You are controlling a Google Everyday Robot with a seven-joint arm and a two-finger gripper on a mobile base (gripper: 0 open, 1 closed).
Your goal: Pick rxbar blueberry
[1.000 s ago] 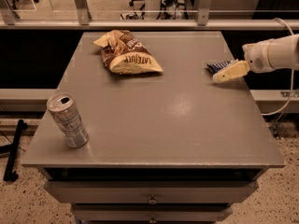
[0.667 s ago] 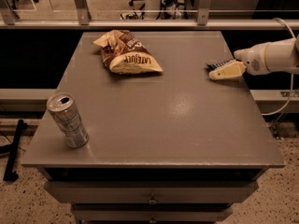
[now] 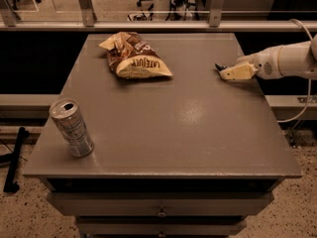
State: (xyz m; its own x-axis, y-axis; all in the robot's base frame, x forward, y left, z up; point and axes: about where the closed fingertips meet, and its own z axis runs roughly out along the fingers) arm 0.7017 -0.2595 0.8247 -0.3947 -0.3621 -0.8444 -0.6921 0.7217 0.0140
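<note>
My gripper (image 3: 229,73) reaches in from the right on a white arm and sits low over the right edge of the table (image 3: 163,128). A small dark sliver, the rxbar blueberry (image 3: 218,67), pokes out at the gripper's left tip. The gripper hides the remainder of the bar. I cannot tell whether the gripper touches or holds the bar.
A brown and cream chip bag (image 3: 132,56) lies at the back left of the table. A silver drink can (image 3: 72,128) stands upright near the front left corner. A railing and glass partition run behind the table. Drawers sit below the table's front edge.
My gripper has shifted a little left and toward the back of the table, settling over the bar. Less of the dark bar shows now. The chip bag and can have not moved.
</note>
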